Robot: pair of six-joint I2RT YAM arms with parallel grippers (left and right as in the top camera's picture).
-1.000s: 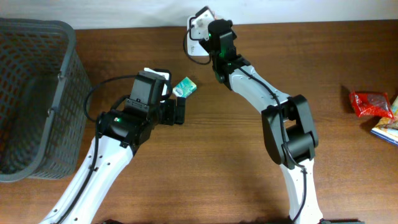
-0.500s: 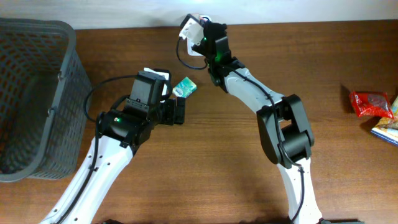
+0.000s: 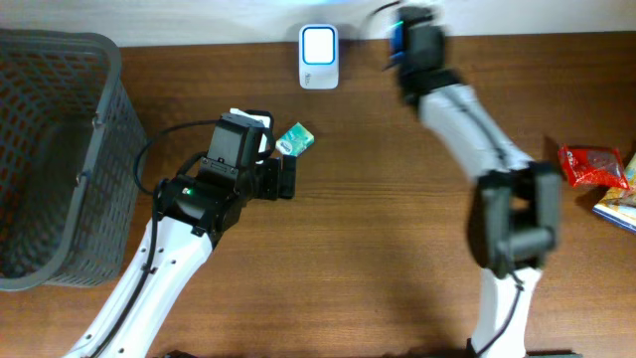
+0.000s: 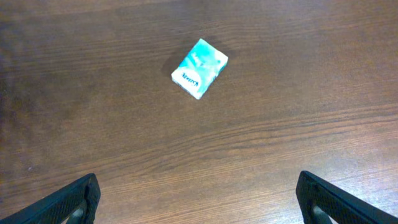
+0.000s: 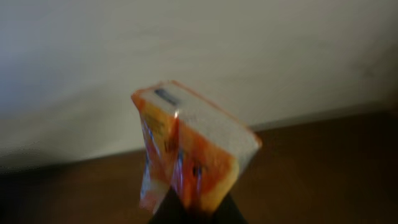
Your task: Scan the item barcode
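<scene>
At the left edge of the overhead view a dark mesh basket (image 3: 60, 149) stands on the tabletop (image 3: 348, 249). The left arm (image 3: 169, 259) rises from the lower left and bends toward the centre. The left end effector (image 4: 198, 198) is spread wide and holds nothing. A teal pack (image 4: 199, 68) lies flat on the wood in front of it, apart from the fingers. At the upper centre a white scanner (image 3: 319, 45) sits near the far edge. To its right the right arm (image 3: 467, 129), blurred, stretches from the lower right up to the top. The right end effector (image 5: 189, 214) is pinched on an orange packet (image 5: 193, 149), held upright above the tabletop. A red packet (image 3: 593, 167) lies at the right edge.
</scene>
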